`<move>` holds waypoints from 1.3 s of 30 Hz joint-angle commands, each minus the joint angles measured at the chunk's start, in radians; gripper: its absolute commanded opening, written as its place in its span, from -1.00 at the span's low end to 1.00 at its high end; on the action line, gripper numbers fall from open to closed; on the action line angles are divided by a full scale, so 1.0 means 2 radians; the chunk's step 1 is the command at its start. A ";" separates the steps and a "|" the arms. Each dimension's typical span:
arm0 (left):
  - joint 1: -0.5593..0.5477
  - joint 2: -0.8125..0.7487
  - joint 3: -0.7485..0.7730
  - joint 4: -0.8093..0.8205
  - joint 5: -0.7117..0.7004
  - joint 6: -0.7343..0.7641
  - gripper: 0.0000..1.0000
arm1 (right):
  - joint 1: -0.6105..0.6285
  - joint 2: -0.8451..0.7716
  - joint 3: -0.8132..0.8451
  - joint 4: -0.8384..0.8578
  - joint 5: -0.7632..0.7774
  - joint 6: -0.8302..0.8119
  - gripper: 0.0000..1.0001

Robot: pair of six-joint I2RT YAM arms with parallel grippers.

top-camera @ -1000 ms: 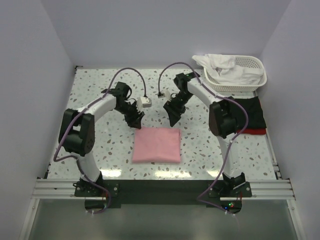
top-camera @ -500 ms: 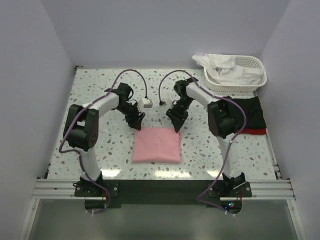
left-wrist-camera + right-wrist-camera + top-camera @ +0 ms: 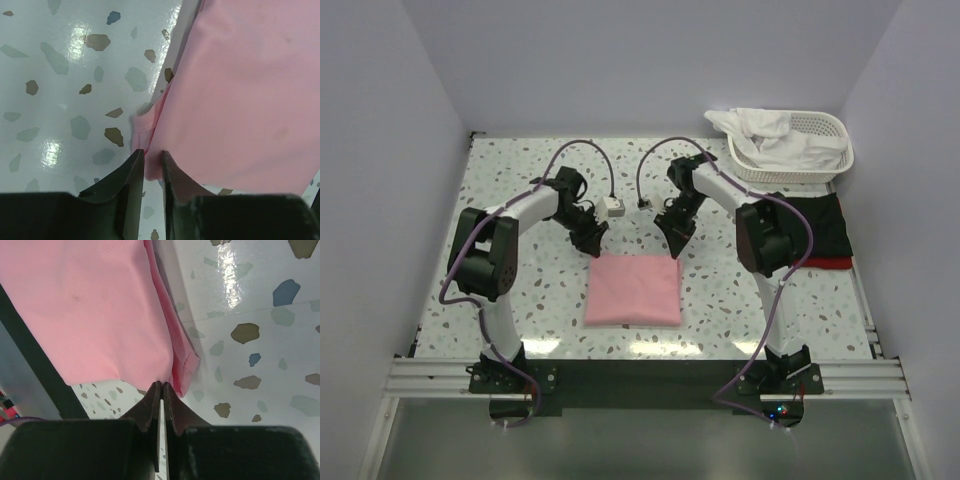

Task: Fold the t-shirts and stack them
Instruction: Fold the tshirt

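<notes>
Pink t-shirt (image 3: 633, 288) lies folded into a rectangle at the middle of the worktop (image 3: 510, 190). The left gripper (image 3: 152, 159) pinches its far-left corner, jaws narrow with cloth between them. The right gripper (image 3: 161, 387) is nearly closed on the far-right corner. For a clean move, I judge both should hold every layer and rise together at equal height, so the fold stays square.
</notes>
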 commanded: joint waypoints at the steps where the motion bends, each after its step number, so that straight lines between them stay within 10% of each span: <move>1: 0.003 -0.002 0.005 -0.007 0.021 0.000 -0.53 | 0.003 -0.023 0.023 -0.026 -0.009 -0.010 -0.98; 5: 0.004 -0.016 0.018 -0.032 0.049 0.013 -0.99 | 0.003 -0.030 0.042 -0.055 -0.013 -0.021 -1.00; 39: 0.037 -0.021 0.045 -0.001 0.075 -0.024 -1.00 | -0.022 -0.044 0.042 -0.006 0.012 -0.015 -1.00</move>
